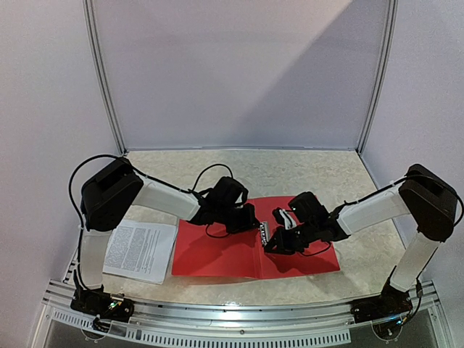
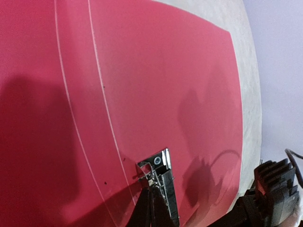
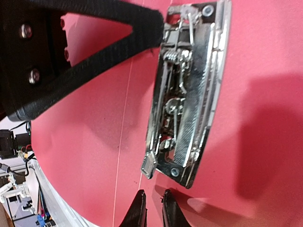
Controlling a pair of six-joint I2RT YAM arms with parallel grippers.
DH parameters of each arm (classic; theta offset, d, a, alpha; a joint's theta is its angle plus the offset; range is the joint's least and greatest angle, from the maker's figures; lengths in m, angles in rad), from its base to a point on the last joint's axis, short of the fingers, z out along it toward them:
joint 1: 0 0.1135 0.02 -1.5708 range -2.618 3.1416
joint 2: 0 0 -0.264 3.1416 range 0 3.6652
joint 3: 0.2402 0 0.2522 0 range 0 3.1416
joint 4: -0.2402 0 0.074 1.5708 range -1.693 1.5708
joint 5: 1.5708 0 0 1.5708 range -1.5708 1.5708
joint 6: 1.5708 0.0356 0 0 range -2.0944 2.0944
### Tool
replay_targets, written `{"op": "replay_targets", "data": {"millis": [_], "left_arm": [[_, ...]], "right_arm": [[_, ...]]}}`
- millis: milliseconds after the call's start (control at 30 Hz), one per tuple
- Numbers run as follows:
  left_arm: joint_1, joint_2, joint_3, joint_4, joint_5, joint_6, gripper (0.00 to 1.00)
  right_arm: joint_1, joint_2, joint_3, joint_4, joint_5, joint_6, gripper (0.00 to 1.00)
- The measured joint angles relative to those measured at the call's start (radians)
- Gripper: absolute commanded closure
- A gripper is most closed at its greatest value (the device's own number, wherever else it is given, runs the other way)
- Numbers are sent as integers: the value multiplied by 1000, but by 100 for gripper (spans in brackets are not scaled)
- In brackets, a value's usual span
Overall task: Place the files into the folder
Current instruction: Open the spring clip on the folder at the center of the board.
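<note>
Folder (image 1: 217,255) open on desk (image 1: 326,170), files (image 1: 141,250) just left of it; left fingers (image 2: 144,215) together at clip (image 3: 189,94) end, right fingers (image 3: 137,213) narrowly apart, empty, near clip.

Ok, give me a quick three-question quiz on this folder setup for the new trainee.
1. True or false: the red folder lies open and flat on the table.
2. Where is the printed sheet? A) clipped inside the folder B) on the table, left of the folder C) hanging off the table's far edge
3. Name the shiny part fixed along the folder's fold.
Key: 1 true; 2 B; 3 the metal clip.
</note>
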Motion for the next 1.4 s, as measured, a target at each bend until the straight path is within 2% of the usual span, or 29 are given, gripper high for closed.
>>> {"op": "replay_targets", "data": {"millis": [267, 400, 500, 1400], "left_arm": [[0, -2, -18, 29, 6, -20, 100], [0, -2, -21, 34, 7, -27, 100], [0, -2, -22, 36, 7, -30, 100], [-9, -3, 49, -113, -59, -13, 100]], "right_arm": [[-13, -3, -22, 43, 13, 37, 87], [-20, -3, -46, 100, 6, 55, 80], [-22, -3, -51, 132, 2, 67, 78], [-38, 60, -78, 317, -11, 149, 85]]}}
